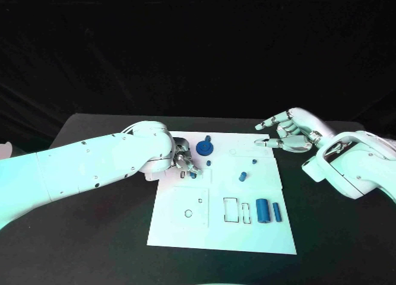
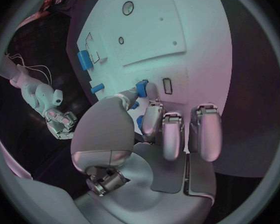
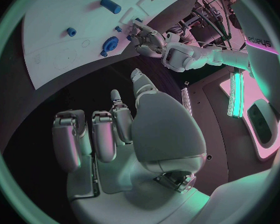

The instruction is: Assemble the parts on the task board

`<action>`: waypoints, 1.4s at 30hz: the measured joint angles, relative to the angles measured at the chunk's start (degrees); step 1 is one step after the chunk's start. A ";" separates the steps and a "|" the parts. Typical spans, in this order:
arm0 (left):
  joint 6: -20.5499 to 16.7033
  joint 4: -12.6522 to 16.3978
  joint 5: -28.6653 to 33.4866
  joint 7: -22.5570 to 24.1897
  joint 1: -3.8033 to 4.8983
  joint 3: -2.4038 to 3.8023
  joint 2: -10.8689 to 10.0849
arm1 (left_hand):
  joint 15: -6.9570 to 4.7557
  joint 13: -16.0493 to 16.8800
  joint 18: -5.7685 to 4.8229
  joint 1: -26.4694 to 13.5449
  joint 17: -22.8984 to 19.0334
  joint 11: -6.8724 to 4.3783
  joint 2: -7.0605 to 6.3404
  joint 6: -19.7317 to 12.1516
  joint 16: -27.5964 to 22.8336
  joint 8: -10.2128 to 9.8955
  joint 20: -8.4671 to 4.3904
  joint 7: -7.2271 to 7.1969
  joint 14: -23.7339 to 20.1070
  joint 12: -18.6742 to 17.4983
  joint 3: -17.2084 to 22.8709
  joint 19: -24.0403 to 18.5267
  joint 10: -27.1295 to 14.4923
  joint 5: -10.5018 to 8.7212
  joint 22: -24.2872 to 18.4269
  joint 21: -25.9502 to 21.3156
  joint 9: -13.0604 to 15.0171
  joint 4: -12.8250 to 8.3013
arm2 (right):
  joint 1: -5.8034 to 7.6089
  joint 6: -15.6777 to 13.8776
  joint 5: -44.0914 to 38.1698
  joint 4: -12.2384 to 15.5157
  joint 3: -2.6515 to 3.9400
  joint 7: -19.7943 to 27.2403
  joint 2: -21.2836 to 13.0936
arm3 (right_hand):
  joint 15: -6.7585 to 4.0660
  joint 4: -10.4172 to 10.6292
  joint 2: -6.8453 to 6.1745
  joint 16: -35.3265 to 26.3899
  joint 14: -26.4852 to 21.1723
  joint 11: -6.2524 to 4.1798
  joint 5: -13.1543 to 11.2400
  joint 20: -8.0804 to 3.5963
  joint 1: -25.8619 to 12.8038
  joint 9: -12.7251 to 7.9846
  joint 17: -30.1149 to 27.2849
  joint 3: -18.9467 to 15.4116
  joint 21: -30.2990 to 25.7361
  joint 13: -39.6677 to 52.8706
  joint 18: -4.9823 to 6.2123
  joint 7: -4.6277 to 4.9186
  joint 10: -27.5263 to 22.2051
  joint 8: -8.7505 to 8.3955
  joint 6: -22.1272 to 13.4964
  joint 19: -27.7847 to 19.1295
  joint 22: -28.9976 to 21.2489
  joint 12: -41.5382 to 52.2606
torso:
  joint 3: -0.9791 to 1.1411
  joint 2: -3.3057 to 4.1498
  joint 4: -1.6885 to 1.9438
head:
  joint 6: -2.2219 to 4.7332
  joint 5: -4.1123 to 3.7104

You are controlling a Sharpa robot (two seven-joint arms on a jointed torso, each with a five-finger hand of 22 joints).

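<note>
left robot hand (image 1: 182, 161) pinches a small blue part (image 2: 142, 88) at task board (image 1: 249, 237) 10 o'clock | right robot hand (image 1: 288, 133) spread, holding nothing, at 1 o'clock | seat part upright, press gently, keep board steady

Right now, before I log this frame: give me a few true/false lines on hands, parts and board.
1. The left hand pinches a small blue part over the task board. True.
2. The right hand holds a blue part. False: its fingers are apart and hold nothing.
3. Two blue cylinders lie side by side near the board's right edge. True.
4. The right hand rests on the board. False: it hovers at the board's far right corner.
</note>
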 measured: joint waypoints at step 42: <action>-0.97 1.12 8.78 0.51 2.99 3.95 -5.78 | 0.74 -6.54 0.01 -0.69 -0.03 2.25 3.00 -5.20 0.00 -4.82 0.76 2.43 0.11 -6.46 -25.15 -0.28 -3.71 0.23 0.04 -3.34 -3.50 2.53 | -0.36 0.10 0.13 -0.97 0.00 0.04 0.19 | 0.00 0.16 0.12 -0.24 0.00 0.00 0.00 0.00 -0.12 -0.03 0.02 -0.16 -0.20 0.01 0.00 0.00 0.00 0.00 0.00 0.00 -0.03 -0.33 | 0.00 -0.01 0.07 | 1.00 -0.25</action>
